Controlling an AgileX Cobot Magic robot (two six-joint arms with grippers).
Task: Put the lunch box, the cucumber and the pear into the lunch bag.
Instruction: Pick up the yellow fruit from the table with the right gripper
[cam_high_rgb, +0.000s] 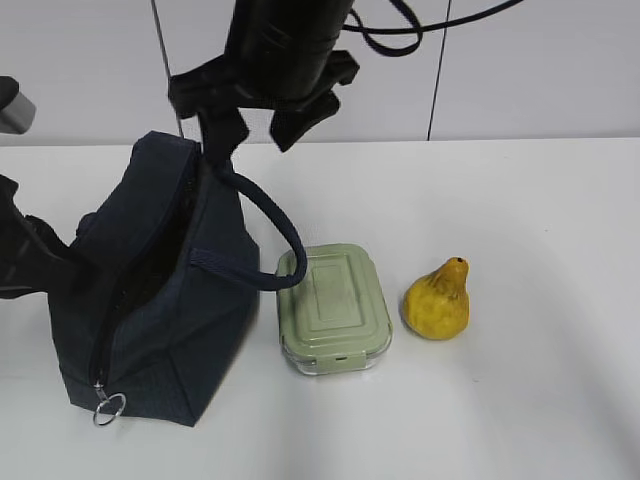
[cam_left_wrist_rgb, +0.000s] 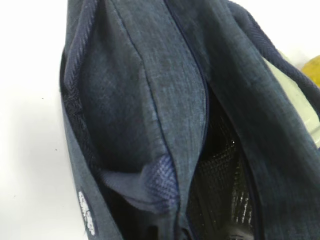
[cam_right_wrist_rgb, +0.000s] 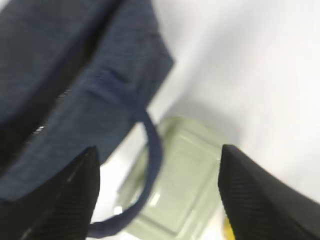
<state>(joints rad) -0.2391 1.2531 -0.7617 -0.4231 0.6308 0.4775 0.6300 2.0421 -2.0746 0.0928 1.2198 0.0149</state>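
The navy lunch bag (cam_high_rgb: 150, 320) stands at the left with its zipper open and dark lining showing (cam_left_wrist_rgb: 220, 190). My left gripper is hidden at the bag's left side; it is shut, and the bag's edge looks pinched there. My right gripper (cam_high_rgb: 255, 125) hangs open over the bag's far end, nothing between its fingers (cam_right_wrist_rgb: 159, 150). The sage-green lunch box (cam_high_rgb: 335, 305) lies right of the bag, under a looped handle (cam_high_rgb: 275, 225). The yellow pear (cam_high_rgb: 438, 300) stands right of the box. The cucumber is out of view.
A metal ring pull (cam_high_rgb: 108, 408) hangs at the bag's near corner. The white table (cam_high_rgb: 540, 200) runs back to a pale panelled wall. Black cables loop above the right arm.
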